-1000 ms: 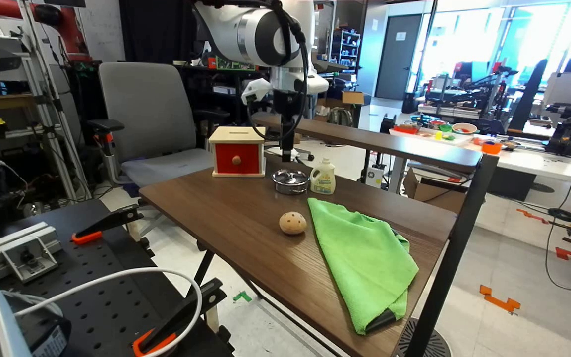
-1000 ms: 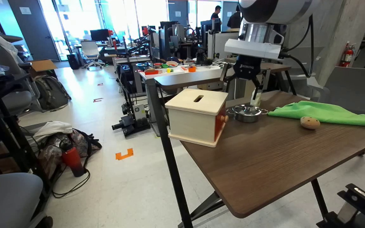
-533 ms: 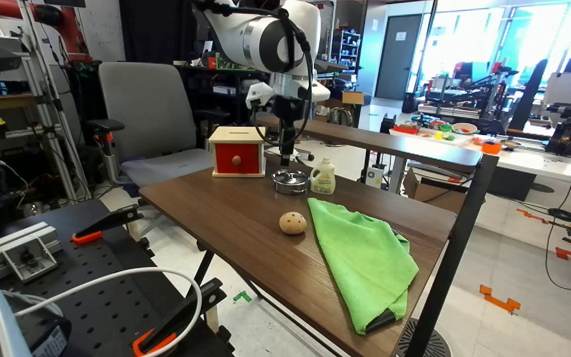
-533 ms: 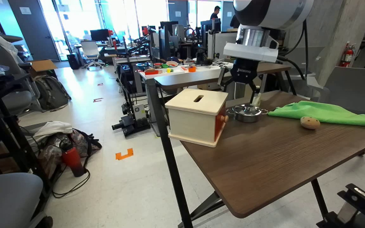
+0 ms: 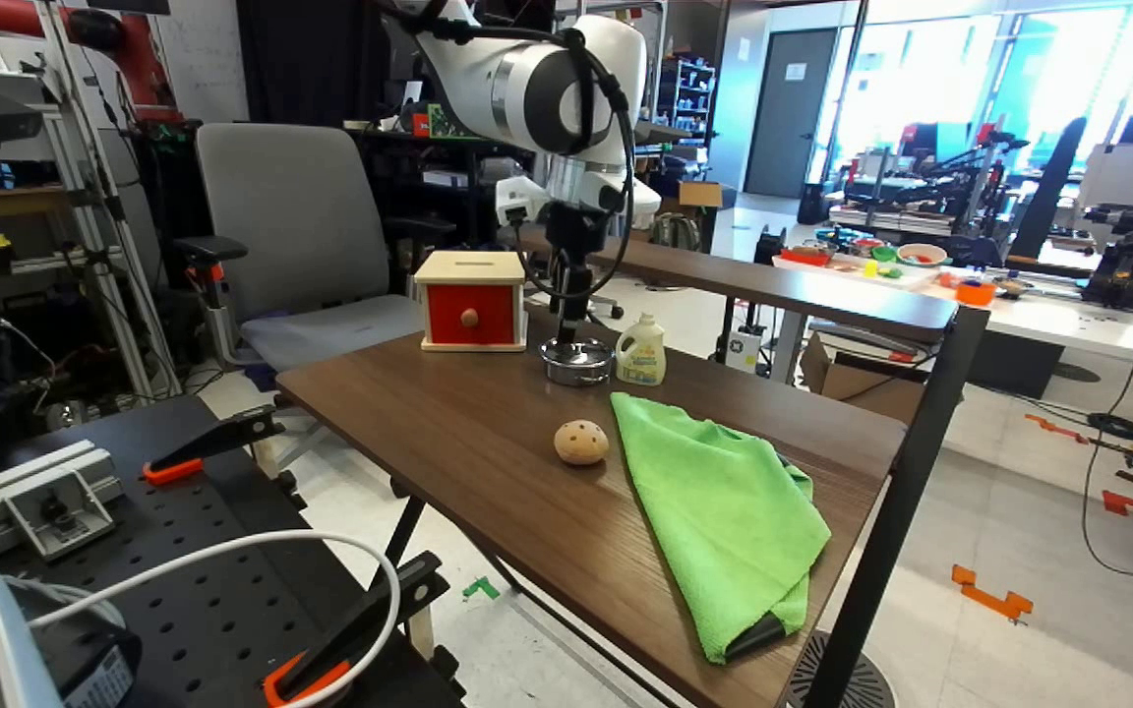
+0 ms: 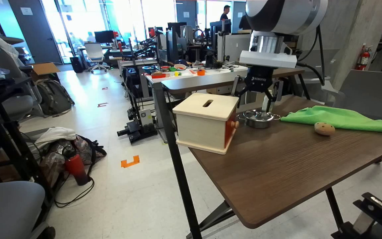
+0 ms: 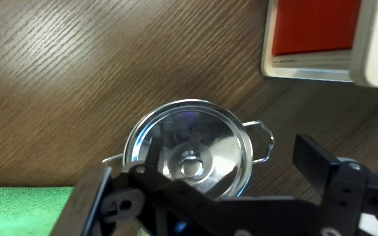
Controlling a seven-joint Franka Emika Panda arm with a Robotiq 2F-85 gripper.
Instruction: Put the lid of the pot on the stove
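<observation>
The lid (image 5: 576,347) is a shiny grey metal disc with a round knob, sitting on the pot (image 5: 577,375). In an exterior view the lid (image 6: 258,115) and the pot (image 6: 258,124) stand beside the stove (image 6: 200,127), a pale wooden box with a red drawer front (image 5: 469,317). My gripper (image 6: 253,105) is open and empty, just above the lid. In the wrist view the gripper (image 7: 232,155) has its left finger over the lid (image 7: 205,127) and its right finger beyond the pot's handle (image 7: 271,142). The knob is between them, nearer the left finger.
A pale yellow-green bottle (image 5: 642,354) stands close to the pot. A tan ball (image 5: 581,442) and a green cloth (image 5: 729,511) lie on the table (image 5: 488,433). The stove's corner (image 7: 317,26) shows at the upper right of the wrist view.
My gripper has come down toward the lid and turned slightly, staying open. The pot, lid and stove have not moved.
</observation>
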